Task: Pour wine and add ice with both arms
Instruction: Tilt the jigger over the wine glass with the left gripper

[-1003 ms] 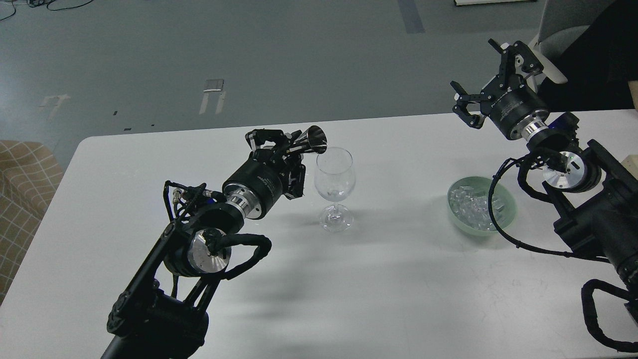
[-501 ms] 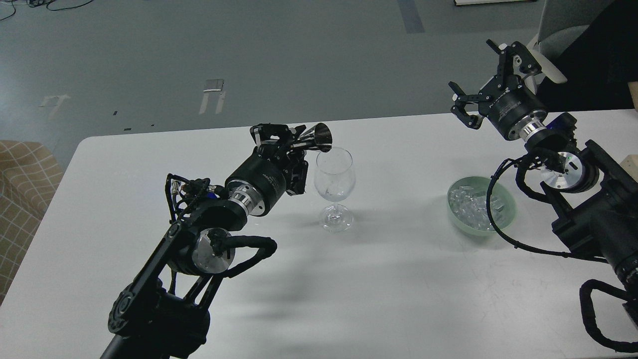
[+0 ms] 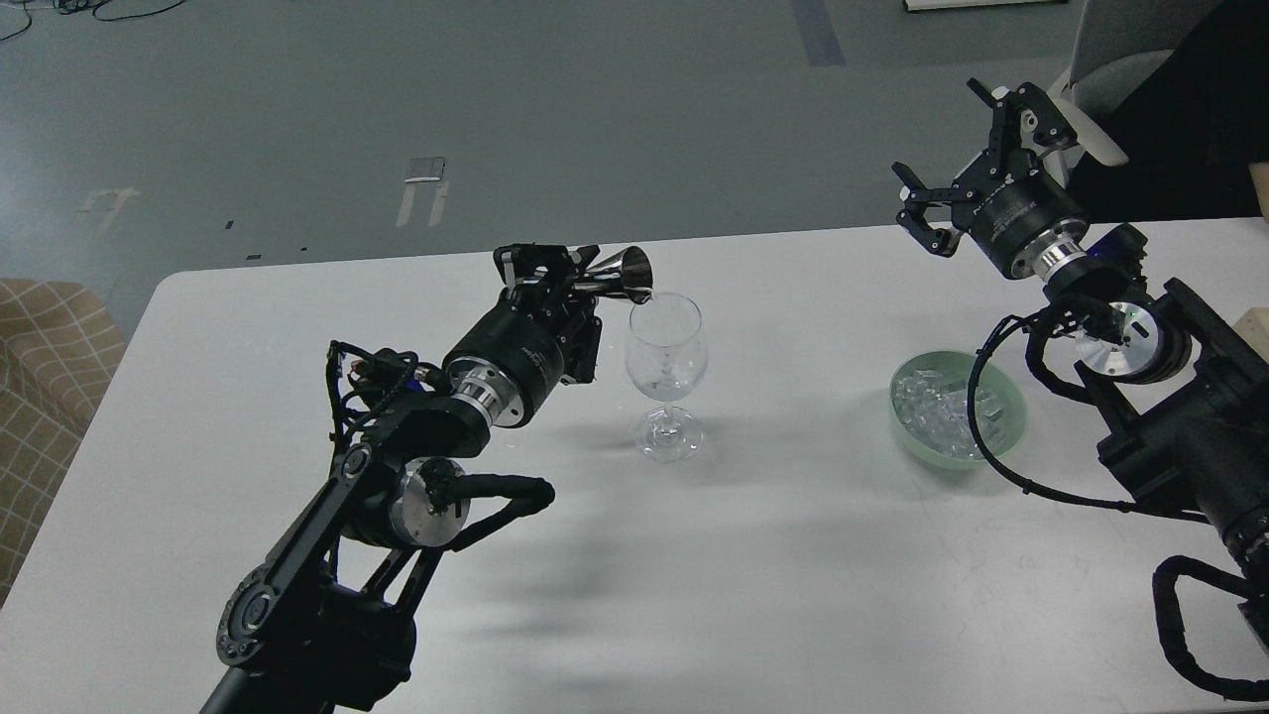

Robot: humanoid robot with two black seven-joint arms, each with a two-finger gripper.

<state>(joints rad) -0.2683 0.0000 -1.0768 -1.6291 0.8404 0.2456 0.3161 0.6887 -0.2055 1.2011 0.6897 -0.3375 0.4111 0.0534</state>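
A clear wine glass (image 3: 667, 367) stands upright near the middle of the white table (image 3: 773, 555). My left gripper (image 3: 565, 273) is shut on a small steel jigger (image 3: 623, 274), tipped on its side with its mouth at the glass's left rim. I cannot make out the wine. A pale green bowl (image 3: 1003, 428) holds the heap of ice (image 3: 942, 412) to the right of the glass. My right gripper (image 3: 977, 164) is open and empty, raised above the table's far edge behind the bowl.
The right arm's black cable (image 3: 991, 436) loops over the bowl's right side. A brown checked seat (image 3: 45, 357) stands off the table's left end. A grey chair (image 3: 1120, 69) is beyond the far right corner.
My left gripper has turned slightly, tilting the jigger further so its mouth sits at the rim. The right gripper has barely shifted.
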